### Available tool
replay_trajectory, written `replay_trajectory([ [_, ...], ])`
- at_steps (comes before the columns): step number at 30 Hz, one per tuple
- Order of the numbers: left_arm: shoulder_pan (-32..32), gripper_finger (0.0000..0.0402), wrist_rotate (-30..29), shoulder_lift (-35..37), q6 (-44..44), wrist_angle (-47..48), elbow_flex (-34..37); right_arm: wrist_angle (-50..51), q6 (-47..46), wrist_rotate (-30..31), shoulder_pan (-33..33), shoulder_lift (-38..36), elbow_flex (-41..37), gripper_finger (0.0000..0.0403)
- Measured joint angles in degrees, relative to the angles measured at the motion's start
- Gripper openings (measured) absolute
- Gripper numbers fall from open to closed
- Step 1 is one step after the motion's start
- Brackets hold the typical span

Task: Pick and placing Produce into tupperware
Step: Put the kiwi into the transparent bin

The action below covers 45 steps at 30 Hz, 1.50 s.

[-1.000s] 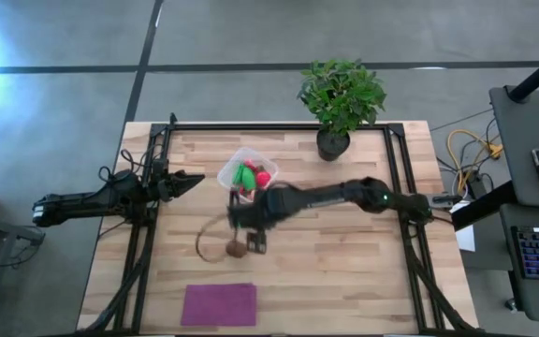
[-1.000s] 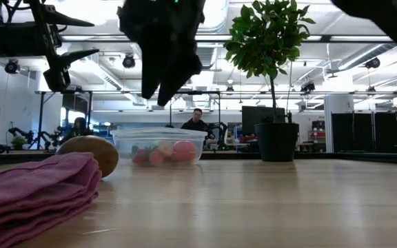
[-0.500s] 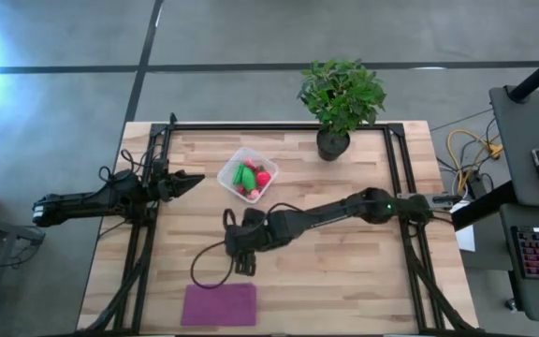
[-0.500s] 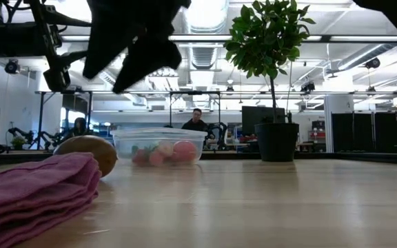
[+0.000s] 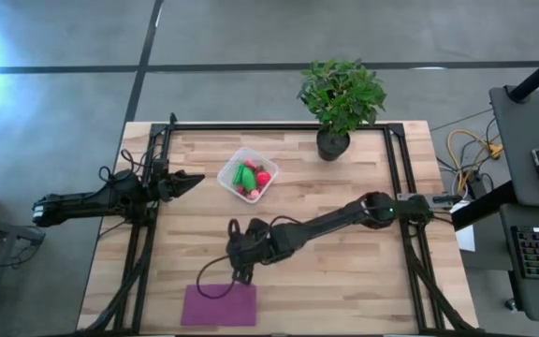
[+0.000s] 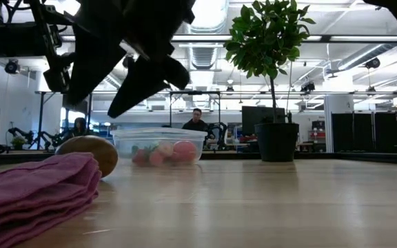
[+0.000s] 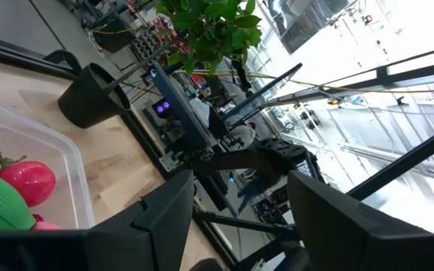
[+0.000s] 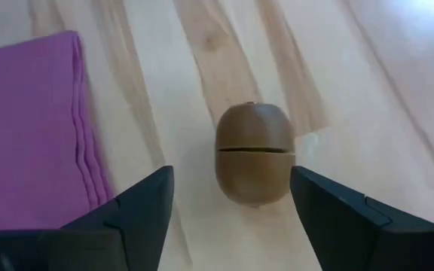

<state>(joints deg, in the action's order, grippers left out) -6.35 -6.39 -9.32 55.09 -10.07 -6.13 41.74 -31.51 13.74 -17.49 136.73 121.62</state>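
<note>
- On the bench's left edge, the left arm lies stretched out flat, its left gripper (image 5: 193, 179) pointing toward the clear tub (image 5: 248, 174); its fingers (image 7: 164, 218) stand apart with nothing between them.
- Just beyond that gripper, the tub sits on the bench (image 5: 344, 271) and holds a green piece (image 5: 247, 174), a red ball (image 5: 263, 179) and small red bits.
- Toward the front of the bench, a purple cloth (image 5: 219, 304) lies flat.
- Above the cloth's far edge, the right gripper (image 5: 239, 264) hangs nose-down over a brown oval fruit (image 8: 252, 153); the fruit rests on the wood beside the cloth, apart from it.
- Its fingers (image 8: 138, 207) are spread wide on either side of the fruit, not touching it.
- From the bench's right side, the right arm reaches long and low across the middle, bent at the elbow.
- At the back, right of the tub, a potted plant (image 5: 341, 98) stands upright.
</note>
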Motion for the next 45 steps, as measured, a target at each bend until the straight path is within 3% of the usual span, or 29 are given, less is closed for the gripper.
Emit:
replay_trajectory([
  [8,0.0,0.0201,0.0,0.0,0.0,0.0,0.0,-9.5,0.5,-0.1,0.0,0.0,-4.7,0.0258],
  [20,0.0,0.0201,0.0,0.0,0.0,0.0,0.0,-14.7,1.6,1.4,1.0,0.0,-11.6,0.0258],
  [37,0.0,0.0201,0.0,0.0,0.0,0.0,0.0,-27.1,0.3,1.4,1.9,0.2,-16.8,0.0258],
  [45,0.0,0.0201,0.0,0.0,0.0,0.0,0.0,-26.8,-1.8,1.4,3.0,0.2,-16.9,0.0258],
])
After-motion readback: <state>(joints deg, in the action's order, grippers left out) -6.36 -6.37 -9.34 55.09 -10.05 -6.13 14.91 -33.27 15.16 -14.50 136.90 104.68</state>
